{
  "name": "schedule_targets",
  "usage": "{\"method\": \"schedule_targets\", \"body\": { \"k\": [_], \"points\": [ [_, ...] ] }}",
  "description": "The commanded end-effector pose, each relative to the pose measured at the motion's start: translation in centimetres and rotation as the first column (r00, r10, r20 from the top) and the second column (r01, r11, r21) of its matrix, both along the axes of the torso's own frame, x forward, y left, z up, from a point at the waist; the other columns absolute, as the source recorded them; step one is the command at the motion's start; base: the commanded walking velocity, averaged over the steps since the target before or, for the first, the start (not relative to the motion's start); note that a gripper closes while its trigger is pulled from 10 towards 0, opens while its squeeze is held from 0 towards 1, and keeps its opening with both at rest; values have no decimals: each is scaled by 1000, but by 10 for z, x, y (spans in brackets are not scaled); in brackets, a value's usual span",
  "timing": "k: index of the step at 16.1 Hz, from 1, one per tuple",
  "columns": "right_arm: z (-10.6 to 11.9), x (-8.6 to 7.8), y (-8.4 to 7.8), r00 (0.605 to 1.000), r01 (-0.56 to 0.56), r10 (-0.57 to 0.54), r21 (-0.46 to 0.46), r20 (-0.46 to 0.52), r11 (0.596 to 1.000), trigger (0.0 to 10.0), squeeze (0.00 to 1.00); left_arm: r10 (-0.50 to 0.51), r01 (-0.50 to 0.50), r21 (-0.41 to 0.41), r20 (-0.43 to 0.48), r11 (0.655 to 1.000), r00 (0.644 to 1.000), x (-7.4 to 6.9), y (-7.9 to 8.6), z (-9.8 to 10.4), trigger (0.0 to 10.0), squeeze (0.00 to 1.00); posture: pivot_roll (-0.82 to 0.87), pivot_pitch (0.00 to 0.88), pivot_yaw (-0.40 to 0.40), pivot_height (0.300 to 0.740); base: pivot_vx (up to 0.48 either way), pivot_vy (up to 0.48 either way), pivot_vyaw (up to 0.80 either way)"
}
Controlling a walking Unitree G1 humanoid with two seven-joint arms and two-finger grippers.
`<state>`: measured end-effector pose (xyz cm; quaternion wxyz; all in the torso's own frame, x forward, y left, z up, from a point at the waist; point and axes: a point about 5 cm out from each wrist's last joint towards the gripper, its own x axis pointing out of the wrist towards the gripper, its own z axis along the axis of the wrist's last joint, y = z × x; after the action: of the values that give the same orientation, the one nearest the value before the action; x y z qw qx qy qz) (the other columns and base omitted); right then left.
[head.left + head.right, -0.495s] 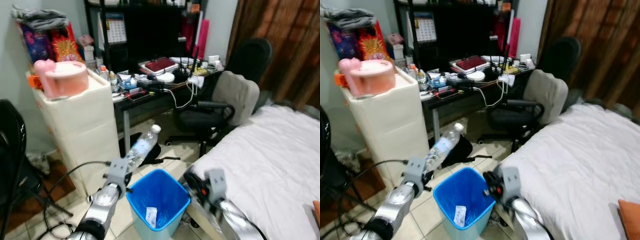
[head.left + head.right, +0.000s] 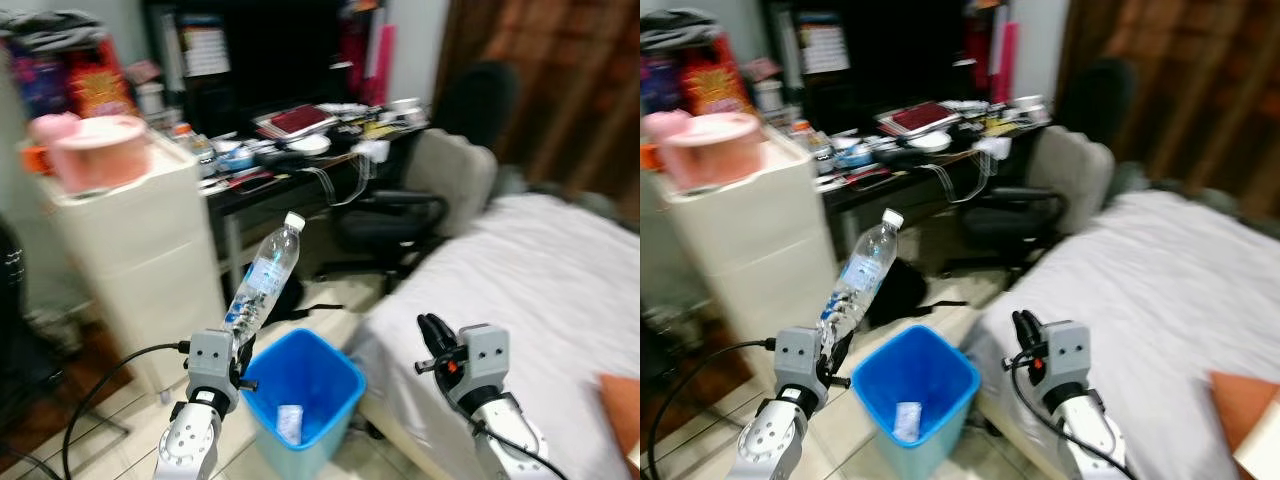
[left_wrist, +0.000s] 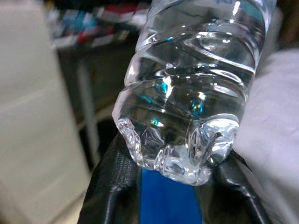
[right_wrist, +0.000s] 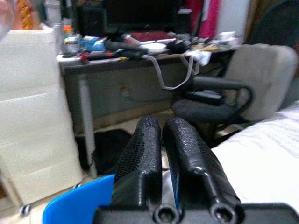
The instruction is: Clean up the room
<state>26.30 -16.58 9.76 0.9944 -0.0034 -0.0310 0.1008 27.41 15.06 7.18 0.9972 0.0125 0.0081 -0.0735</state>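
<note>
A clear plastic water bottle with a white cap tilts up and to the right, its base held by my left gripper, which is shut on it. In the left wrist view the bottle's ribbed base rests between the two black fingers. Just right of and below that gripper stands a blue waste bin with a scrap of paper inside. My right gripper is raised beside the bed's edge, right of the bin, with its fingers pressed together and nothing between them.
A white drawer unit with a pink container stands at the left. Behind the bin is a cluttered dark desk and a black office chair. A white bed takes up the right side. Cables trail on the tiled floor.
The camera has shifted. My left gripper has lifted the bottle higher and more upright beside the bin. The right gripper has risen and moved right, away from the bin.
</note>
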Motion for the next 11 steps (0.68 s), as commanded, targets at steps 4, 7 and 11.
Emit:
{"method": "schedule_targets", "body": {
  "k": [4,7,11],
  "points": [
    [14,-28,-16,997,31,-32,14,75,999,10000,0,17,-30,58,213,998,977,-16,-5,56,10000,0,57,0,-83,740,0,0,0],
    [-11,-9,-12,998,-11,12,22,-57,1000,10000,0,28,-33,75,66,997,997,-6,-2,25,10000,0,67,0,-90,740,0,0,0],
    [-4,7,-8,1000,-6,7,46,-23,999,10000,0,-17,14,92,32,996,999,7,-1,21,10000,0,63,0,-84,740,240,0,0]
  ]
}}
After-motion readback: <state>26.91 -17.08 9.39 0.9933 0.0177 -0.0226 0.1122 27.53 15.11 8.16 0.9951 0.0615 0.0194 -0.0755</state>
